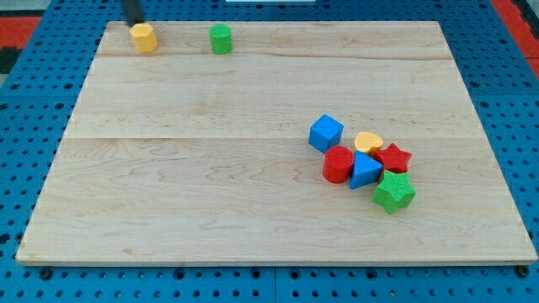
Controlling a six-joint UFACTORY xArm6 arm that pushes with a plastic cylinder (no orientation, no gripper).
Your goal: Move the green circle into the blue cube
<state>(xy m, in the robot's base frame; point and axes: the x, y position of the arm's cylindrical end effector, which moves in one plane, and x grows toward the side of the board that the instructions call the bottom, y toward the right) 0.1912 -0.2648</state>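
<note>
Clearly, little was done: the green circular block (221,39) sat at the wooden tabletop's (210,185) upper left, well apart from the blue cube (326,133) right of centre. My tip (135,23), no hand, touched the yellow hexagonal block's (144,37) top edge.

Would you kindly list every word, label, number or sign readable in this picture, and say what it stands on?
None: no readable text on the wooden board, the blocks such as the green circle and blue cube, the blue pegboard, or near my tip.
</note>
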